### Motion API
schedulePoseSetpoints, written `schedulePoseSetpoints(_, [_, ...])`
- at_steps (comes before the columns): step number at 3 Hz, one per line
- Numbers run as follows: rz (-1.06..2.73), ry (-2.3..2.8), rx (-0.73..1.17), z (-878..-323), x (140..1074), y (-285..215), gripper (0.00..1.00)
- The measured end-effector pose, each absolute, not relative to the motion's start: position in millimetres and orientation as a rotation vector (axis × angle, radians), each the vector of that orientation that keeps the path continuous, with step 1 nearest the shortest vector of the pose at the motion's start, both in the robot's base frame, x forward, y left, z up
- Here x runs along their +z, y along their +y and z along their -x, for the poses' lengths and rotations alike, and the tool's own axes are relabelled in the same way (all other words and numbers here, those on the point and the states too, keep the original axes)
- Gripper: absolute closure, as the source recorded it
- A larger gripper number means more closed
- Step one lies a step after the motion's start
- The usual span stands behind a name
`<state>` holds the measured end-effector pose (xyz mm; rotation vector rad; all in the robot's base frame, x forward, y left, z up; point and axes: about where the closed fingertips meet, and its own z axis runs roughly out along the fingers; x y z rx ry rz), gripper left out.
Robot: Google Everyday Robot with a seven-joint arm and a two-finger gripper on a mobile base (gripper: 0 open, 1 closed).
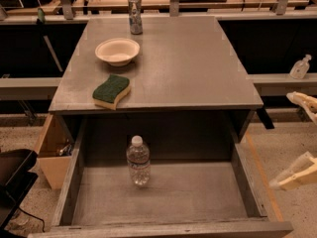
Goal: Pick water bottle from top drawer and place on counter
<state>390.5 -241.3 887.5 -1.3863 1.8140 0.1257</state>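
View over the open top drawer (246, 178), with the counter (193, 63) above it. The water bottle (138, 161) stands upright on the drawer floor, left of centre and apart from every wall. The gripper (280, 140) hangs outside the drawer's right wall, over the floor; I read its two pale fingers as spread apart and empty, though the frame edge cuts them and I hold that loosely. Main hazard, in my judgement: the bottle is tall, light and free-standing, so a finger brushing its side before closing would tip it and let it roll. Second hazard: the drawer's right wall lies between gripper and bottle, and a low approach would catch it. The counter's front edge overhangs the drawer's rear (the bottle stands just forward of it), so I would lift clear before moving back. Room for placing is widest on the counter's right half; the sponge (112, 90), bowl (117, 51) and can (134, 15) occupy the left.
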Motion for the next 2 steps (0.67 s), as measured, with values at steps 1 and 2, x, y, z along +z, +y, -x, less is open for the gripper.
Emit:
schedulePoseSetpoints(1, [1.387,1.812,0.130,-390,887,-239,0.00])
schedulePoseSetpoints(2, [1.389,1.806,0.280,-390,845,-195,0.00])
